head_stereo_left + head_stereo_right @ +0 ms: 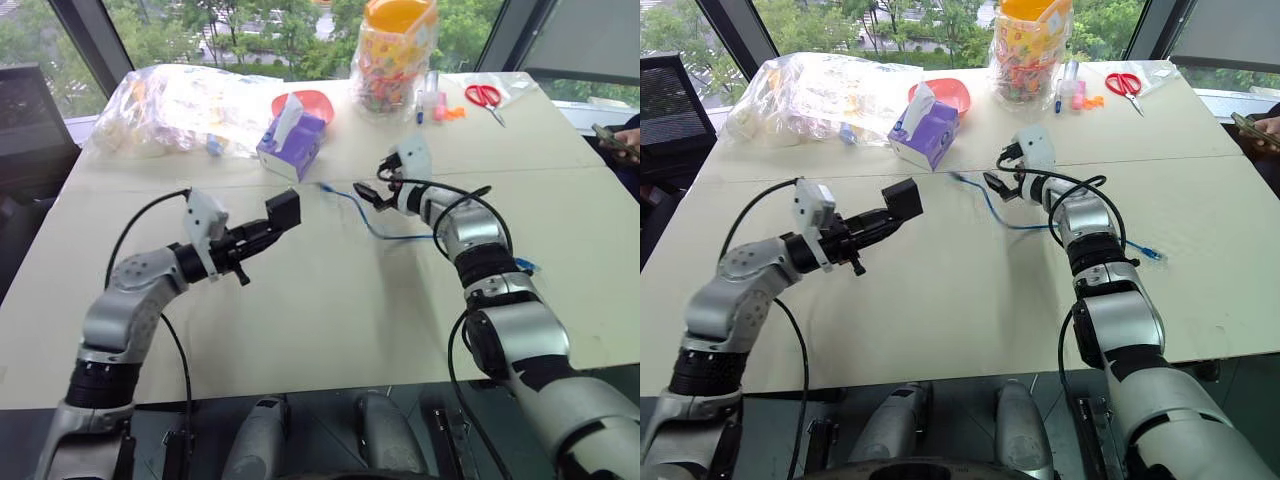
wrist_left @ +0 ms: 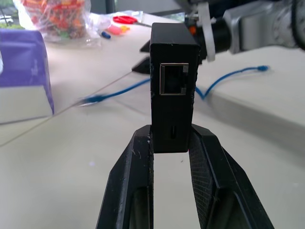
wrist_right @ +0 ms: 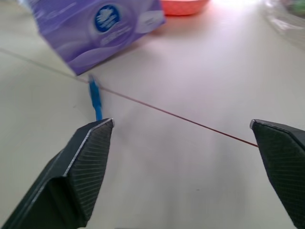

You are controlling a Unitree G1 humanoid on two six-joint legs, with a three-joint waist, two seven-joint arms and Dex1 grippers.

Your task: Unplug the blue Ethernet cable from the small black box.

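Now | left gripper (image 2: pixel 172 143) pinches small black box (image 2: pixel 172 86) above tabletop (image 1: pixel 330 300), port empty | right gripper (image 3: pixel 183 143) spread wide, holding nothing | blue Ethernet cable (image 1: pixel 372 226) lies unplugged on tabletop beside right gripper.

Bright daylight from windows (image 1: pixel 250 40) behind, soft shadows, glare and blur in right wrist view

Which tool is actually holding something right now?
The left tool: its fingers clamp the small black box, empty port facing out. The right tool stands wide open over the table, with the blue Ethernet cable lying loose beside it.
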